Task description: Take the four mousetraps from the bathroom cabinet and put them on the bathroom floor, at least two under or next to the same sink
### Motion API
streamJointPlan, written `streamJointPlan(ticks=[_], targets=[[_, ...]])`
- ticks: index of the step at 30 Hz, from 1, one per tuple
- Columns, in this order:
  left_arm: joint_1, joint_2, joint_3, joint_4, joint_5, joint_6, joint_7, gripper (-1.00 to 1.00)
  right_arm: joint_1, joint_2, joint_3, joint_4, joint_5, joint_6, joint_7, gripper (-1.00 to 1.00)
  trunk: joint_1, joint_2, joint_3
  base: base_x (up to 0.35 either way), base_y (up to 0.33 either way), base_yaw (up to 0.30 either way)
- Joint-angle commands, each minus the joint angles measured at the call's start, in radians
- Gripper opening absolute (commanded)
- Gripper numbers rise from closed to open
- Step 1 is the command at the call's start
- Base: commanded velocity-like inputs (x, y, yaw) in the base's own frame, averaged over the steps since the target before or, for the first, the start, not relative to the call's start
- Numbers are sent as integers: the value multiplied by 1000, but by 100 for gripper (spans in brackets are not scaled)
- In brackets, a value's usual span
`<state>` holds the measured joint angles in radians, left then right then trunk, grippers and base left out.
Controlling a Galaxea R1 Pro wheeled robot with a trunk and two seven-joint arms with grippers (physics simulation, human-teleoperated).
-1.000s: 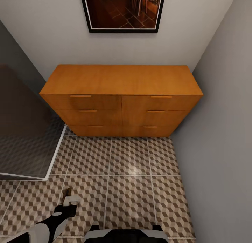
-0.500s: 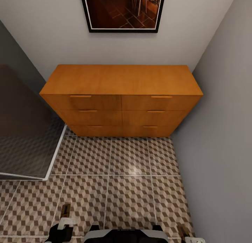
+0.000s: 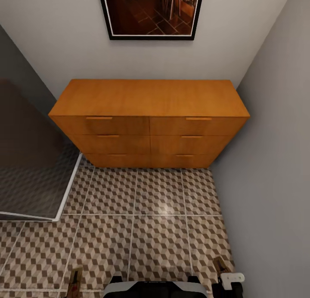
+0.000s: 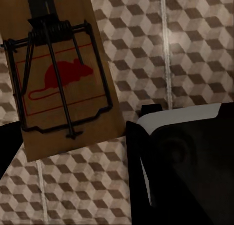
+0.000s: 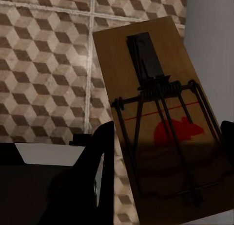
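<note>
Cabinet stands against the far wall in the head view, all six drawers shut, with the floor tiled in cube pattern in front of it. A framed picture hangs above the cabinet and a dark glass panel leans left of it. Well in front of the cabinet, at the frame's lower edge, the right end effector shows with a trap sticking out of it; a second trap's edge shows on the left side.

In the left wrist view, the left trap lies between dark finger shapes above the floor tiles; the left end effector appears closed on it. Its only marking is a red mouse silhouette in a thin red outline; no words are legible.

In the right wrist view, the right trap is likewise held over the tiles, the end effector seemingly clamped on it, printed with the same red mouse and a red line, no lettering.

Judging by this, two traps are in hand and the step is carrying them off. The next move calls for turning away from the cabinet to find the sink, then lowering both traps flat beside or under it.
</note>
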<state>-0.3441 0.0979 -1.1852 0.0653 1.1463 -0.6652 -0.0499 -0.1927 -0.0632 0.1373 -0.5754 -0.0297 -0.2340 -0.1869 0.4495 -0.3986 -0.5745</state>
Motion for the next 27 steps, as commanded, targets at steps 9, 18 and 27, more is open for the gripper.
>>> streamJointPlan(ticks=[9,18,27], targets=[[14,-46,23,-13,50,-12,202,-100,-1,0,12,-3,-7,-11,-6,-100,0,-1,-1,0,0,0],[14,-31,27,-18,55,-19,252,-100,-1,0,13,7,-9,-65,-6,-100,0,-1,-1,0,0,0],[14,-28,26,-18,55,-19,254,-100,-1,0,12,17,-9,-96,-6,-100,0,-1,-1,0,0,0]])
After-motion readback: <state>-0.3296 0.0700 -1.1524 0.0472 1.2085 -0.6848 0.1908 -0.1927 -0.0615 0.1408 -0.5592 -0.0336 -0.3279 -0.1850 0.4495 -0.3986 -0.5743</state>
